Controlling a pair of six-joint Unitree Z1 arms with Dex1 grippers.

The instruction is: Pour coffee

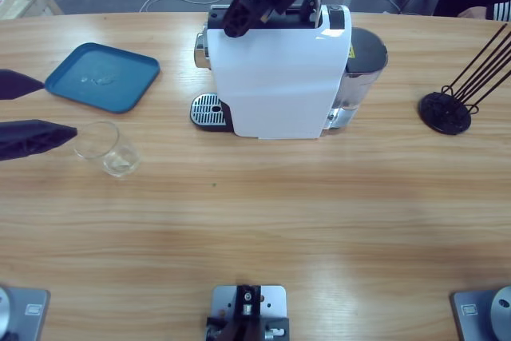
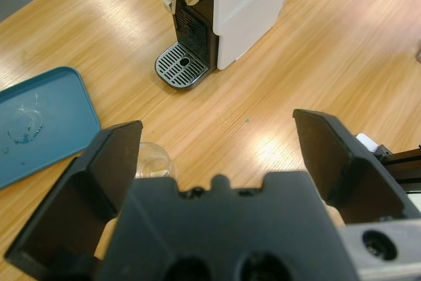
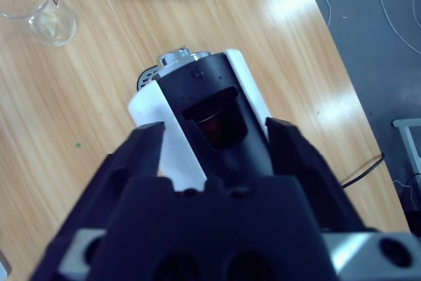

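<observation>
You get bright, even light from overhead; the worktop (image 1: pixel 279 213) shows broad pale glare patches in both wrist views and soft, faint shadows beside the machine (image 1: pixel 279 77). Each claw body looms blurred up close, while the worktop stays sharp

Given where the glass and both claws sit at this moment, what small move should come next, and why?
Probably the right claw should finish its work at the machine first. The left claw's jaws are open just beside the glass, and the glass stands well away from the coffee machine's drip grate, while the right claw is over the machine's top.
</observation>
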